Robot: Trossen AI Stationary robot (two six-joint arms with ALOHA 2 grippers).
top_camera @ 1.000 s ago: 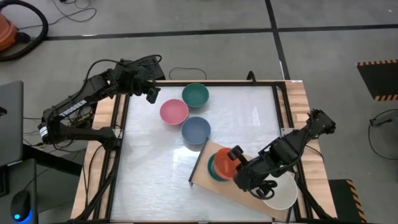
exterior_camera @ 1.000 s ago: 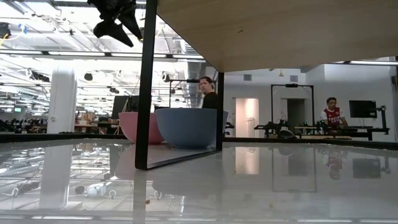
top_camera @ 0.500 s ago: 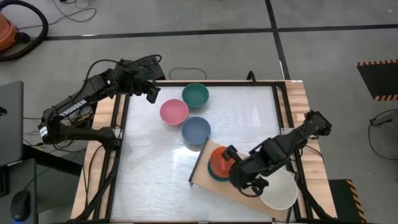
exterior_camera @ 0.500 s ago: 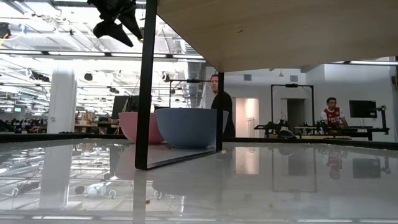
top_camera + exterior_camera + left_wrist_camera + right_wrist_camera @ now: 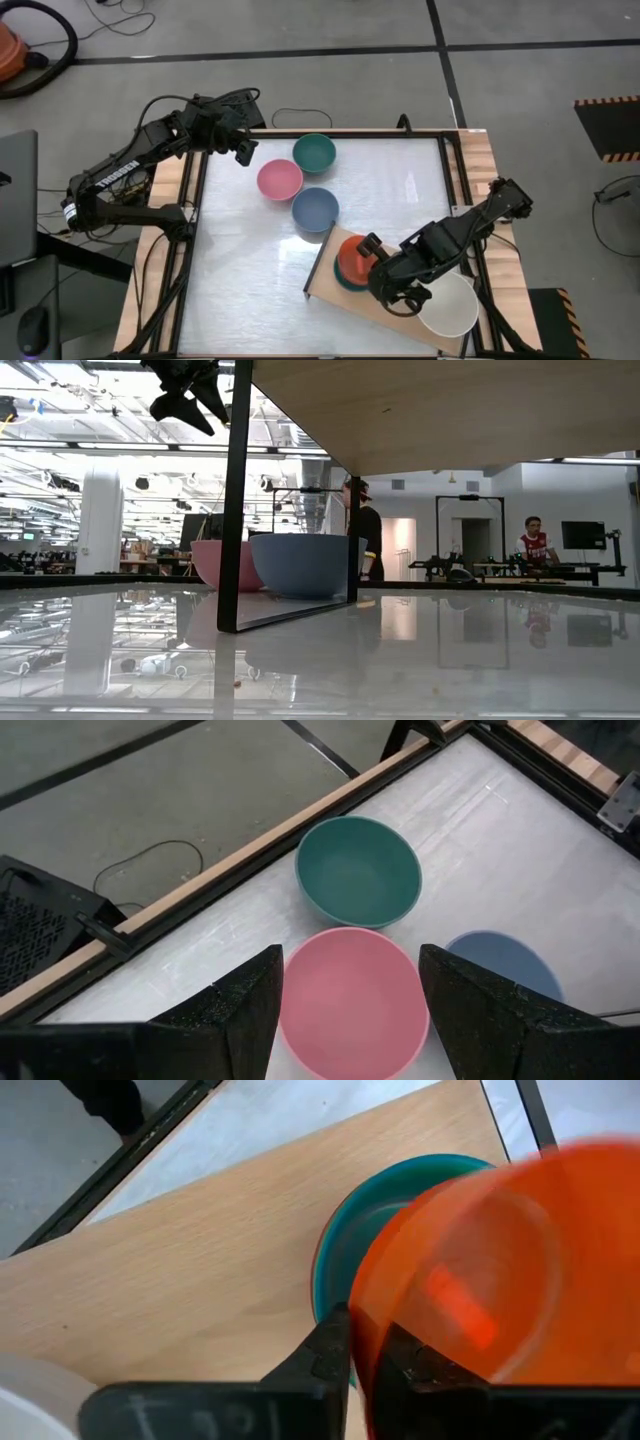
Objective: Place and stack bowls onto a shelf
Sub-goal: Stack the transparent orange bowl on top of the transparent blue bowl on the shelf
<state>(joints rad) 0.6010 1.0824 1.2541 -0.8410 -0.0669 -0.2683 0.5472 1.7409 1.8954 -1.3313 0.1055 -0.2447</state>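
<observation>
Red bowl (image 5: 353,257) sits clamped by its rim in the right gripper (image 5: 372,262), over the cyan bowl (image 5: 360,1230) at the shelf's (image 5: 340,295) dark end. Left gripper (image 5: 243,150) hangs spread above the table's far-left corner.

Right end effector (image 5: 372,262) is clamped low and reaching inward, while left end effector (image 5: 243,150) hangs spread.

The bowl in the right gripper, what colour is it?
Red bowl, translucent orange-red, clearest in the right wrist view.

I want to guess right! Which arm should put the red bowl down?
The right one. The right gripper already pinches the red bowl over the cyan bowl on the shelf; the left gripper hovers far off.
</observation>
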